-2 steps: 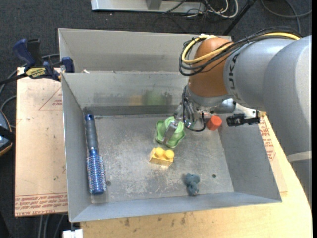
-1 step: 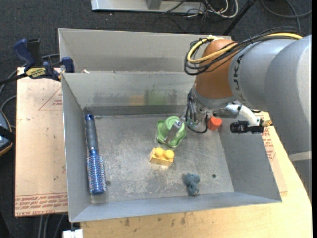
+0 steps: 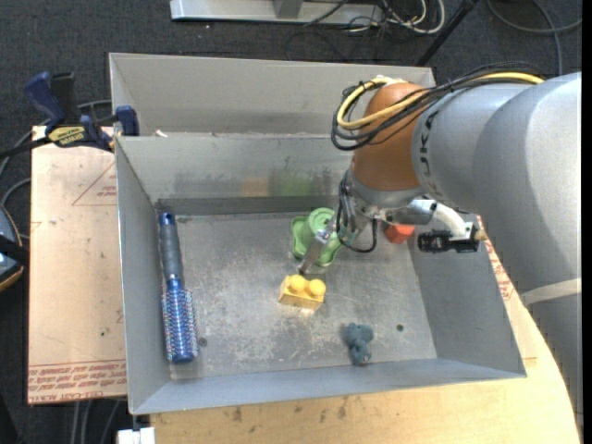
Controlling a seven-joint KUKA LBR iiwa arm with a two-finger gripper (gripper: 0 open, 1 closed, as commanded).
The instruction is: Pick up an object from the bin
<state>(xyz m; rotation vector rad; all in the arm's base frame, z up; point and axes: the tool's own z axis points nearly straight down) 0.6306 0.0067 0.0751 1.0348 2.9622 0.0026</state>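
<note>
Yellow block (image 3: 303, 291), a small studded brick, lies near the middle of the bin (image 3: 240, 331) floor. I take it as my target, since the gripper (image 3: 311, 259) hangs with its tip right at the block's far edge; whether it touches I can't make out. Nor can I tell from this angle whether the gripper is spread or closed, and I see nothing held in it. Just behind the gripper sits a green round thing (image 3: 303, 234), and I judge it the main nuisance: a descent that drifts back could catch it instead. To do this step well I would centre the tool over the block's middle, square it to the shorter sides, come straight down until it straddles the block, and only then close. The block looks low and hard, so I expect a shallow grasp could slip. Further out, a small grey-blue lump (image 3: 359, 340) lies near the front wall, a red-orange piece (image 3: 398, 233) sits under the arm, and a blue hairbrush (image 3: 176, 303) lies along the left wall, all well apart from the block.
</note>
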